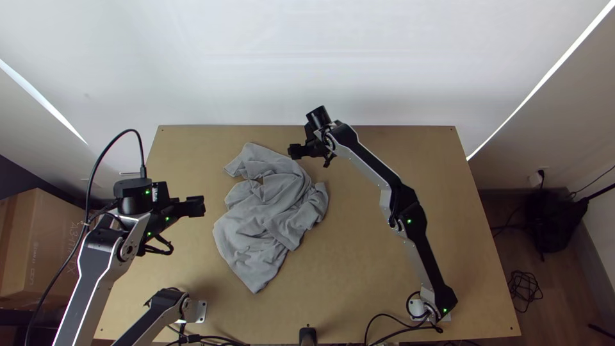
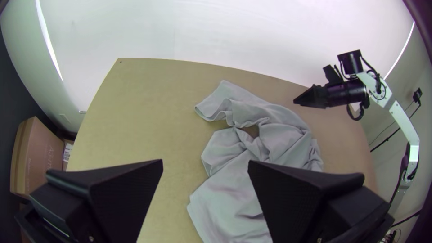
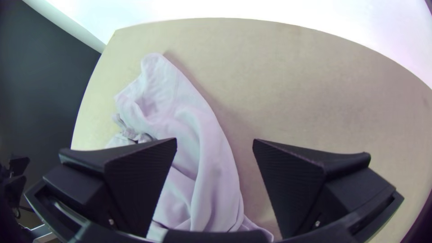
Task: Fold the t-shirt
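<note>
t-shirt, grey and bunched in loose creases, lies in the top view on the table, to the right of the left gripper and well apart; the right gripper is near its far end. left wrist view: the left gripper is wide, the t-shirt beyond it and partly behind one finger. right wrist view: the right gripper is wide too, cloth and bare table showing between its fingers.
</note>
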